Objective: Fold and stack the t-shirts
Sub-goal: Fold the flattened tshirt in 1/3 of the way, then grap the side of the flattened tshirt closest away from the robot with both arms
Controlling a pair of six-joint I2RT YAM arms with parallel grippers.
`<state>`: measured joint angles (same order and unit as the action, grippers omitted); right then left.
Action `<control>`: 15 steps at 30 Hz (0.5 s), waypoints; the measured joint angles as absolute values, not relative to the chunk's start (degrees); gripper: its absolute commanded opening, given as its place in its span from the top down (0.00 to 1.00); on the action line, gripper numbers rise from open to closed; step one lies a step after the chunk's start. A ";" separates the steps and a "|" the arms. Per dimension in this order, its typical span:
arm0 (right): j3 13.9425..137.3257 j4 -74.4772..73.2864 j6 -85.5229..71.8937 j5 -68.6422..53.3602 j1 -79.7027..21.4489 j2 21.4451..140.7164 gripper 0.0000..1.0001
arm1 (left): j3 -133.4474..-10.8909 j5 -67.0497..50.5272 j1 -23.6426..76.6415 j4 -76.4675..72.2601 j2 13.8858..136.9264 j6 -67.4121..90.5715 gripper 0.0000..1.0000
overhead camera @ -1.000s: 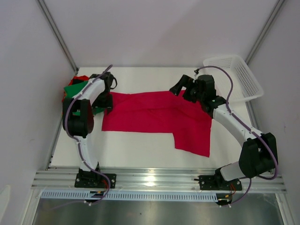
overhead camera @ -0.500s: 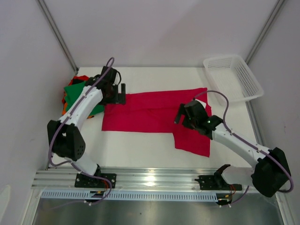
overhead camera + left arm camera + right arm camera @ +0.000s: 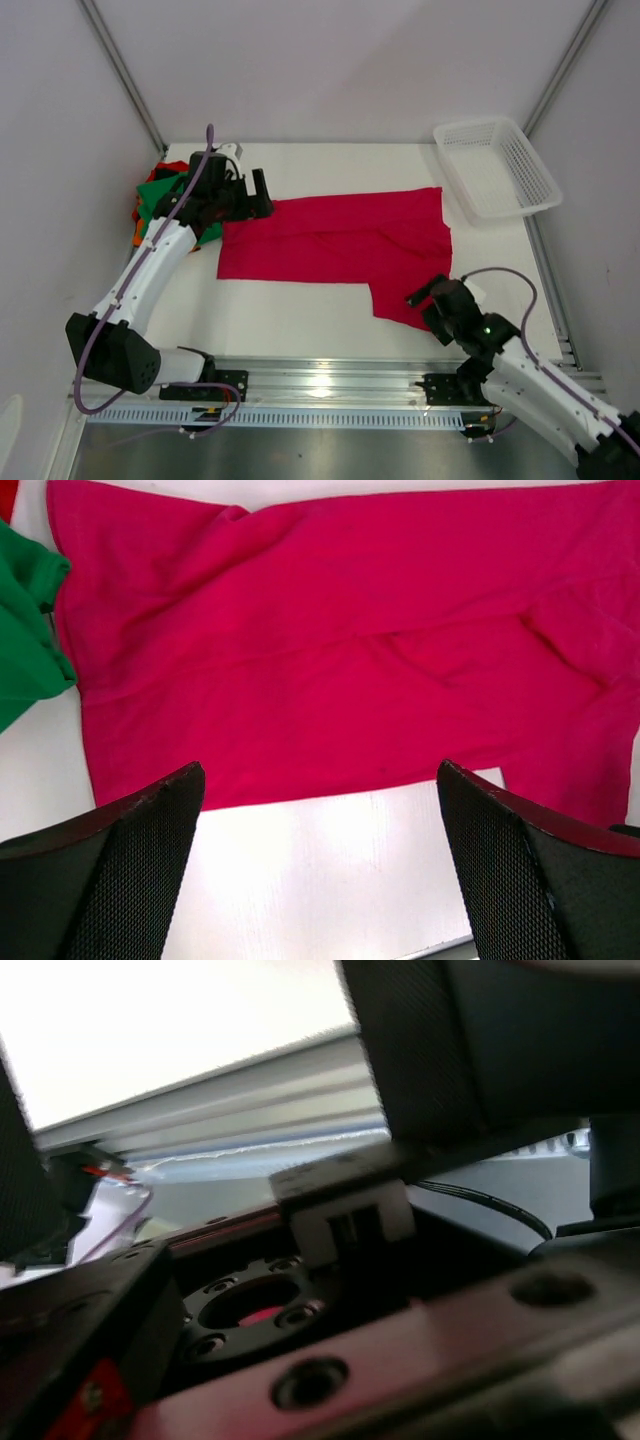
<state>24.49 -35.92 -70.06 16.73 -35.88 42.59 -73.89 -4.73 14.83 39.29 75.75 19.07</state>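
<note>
in the middle of the top view, a crimson t-shirt (image 3: 335,240), spread on the white table (image 3: 300,320): a wide band from left to right, with one flap hanging down toward the lower right. soft folds across it in the left wrist view.

at the left edge of the table, a green t-shirt (image 3: 160,195) on a small heap, with bits of orange and red cloth under it. green edge just beside the crimson t-shirt, seen in the upper left of the left wrist view.

left gripper (image 3: 262,192) at the upper left corner of the crimson t-shirt, fingers (image 3: 130,870) spread wide, nothing between them, only cloth and bare table below.

right gripper (image 3: 425,297) low in the top view, at the lower right flap; touching it or not, cannot tell. spread wide too, and empty. in the right wrist view only a metal rail (image 3: 220,1100) and dark arm parts.

white mesh basket (image 3: 500,165) in the upper right corner, apart from the cloth.
</note>
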 measured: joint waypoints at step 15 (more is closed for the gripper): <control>19.44 -57.78 -94.45 23.59 -36.60 17.69 0.01 | -72.86 -6.76 14.83 39.97 75.79 18.98 0.03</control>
